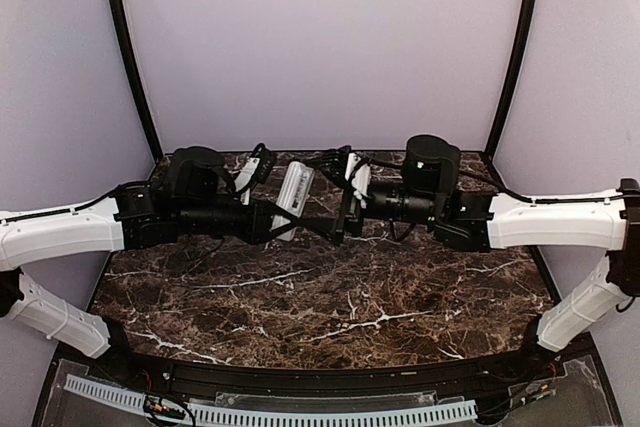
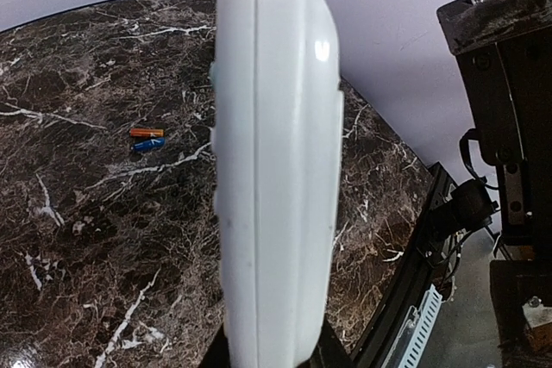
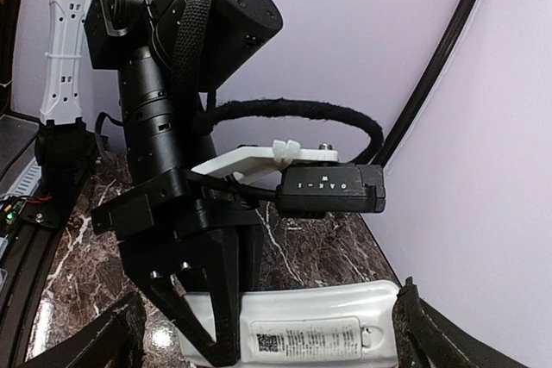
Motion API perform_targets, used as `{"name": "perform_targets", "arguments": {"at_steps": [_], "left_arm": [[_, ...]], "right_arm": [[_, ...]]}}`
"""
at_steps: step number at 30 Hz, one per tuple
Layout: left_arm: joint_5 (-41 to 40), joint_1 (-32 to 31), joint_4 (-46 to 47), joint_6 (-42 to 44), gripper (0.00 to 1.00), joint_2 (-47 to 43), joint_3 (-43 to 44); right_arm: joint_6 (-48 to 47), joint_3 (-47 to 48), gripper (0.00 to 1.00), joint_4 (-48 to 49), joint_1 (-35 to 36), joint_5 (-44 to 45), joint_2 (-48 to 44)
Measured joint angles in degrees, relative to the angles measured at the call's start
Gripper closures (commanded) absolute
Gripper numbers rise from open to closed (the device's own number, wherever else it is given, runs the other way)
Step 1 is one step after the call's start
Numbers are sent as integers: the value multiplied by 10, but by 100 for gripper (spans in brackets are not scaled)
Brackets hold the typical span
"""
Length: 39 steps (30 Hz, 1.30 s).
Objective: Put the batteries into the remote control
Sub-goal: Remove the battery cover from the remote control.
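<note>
My left gripper (image 2: 274,359) is shut on the remote control (image 2: 276,170), a white handset that stands edge-on and fills the middle of the left wrist view. In the right wrist view the remote control (image 3: 302,333) shows its plain back with a printed label, and the left gripper's black fingers (image 3: 203,308) clamp one end. My right gripper (image 3: 267,346) is open, its fingers wide apart on either side of the remote. The batteries lie side by side on the marble, one orange-red (image 2: 147,132) and one blue (image 2: 148,145). From above, both grippers meet at the remote control (image 1: 293,192), and the batteries are hidden.
The dark marble table (image 1: 330,307) has a curved black rim and a white slotted cable channel (image 1: 280,412) along the front. Purple walls close in the back and sides. The left wrist's black camera (image 3: 332,189) hangs just above the remote. The right arm (image 2: 504,127) is close by.
</note>
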Motion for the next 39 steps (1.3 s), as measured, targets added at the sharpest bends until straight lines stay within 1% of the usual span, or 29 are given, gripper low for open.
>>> {"name": "perform_targets", "arguments": {"at_steps": [4,10,16,23,33,39], "left_arm": [[13,2,1,-14,100,5,0],[25,5,14,-32,100,5,0],[30,5,23,-44,100,5,-7],[30,6,30,-44,100,5,-9],[31,6,36,-44,100,5,-9],[36,6,39,-44,100,5,-9]], "right_arm": [[-13,0,6,37,-2,0,32],[-23,0,8,59,-7,0,45],[-28,0,10,59,-10,1,46],[-33,0,16,42,-11,9,44],[-33,0,18,28,-16,11,44],[-33,0,16,26,-16,16,43]]}}
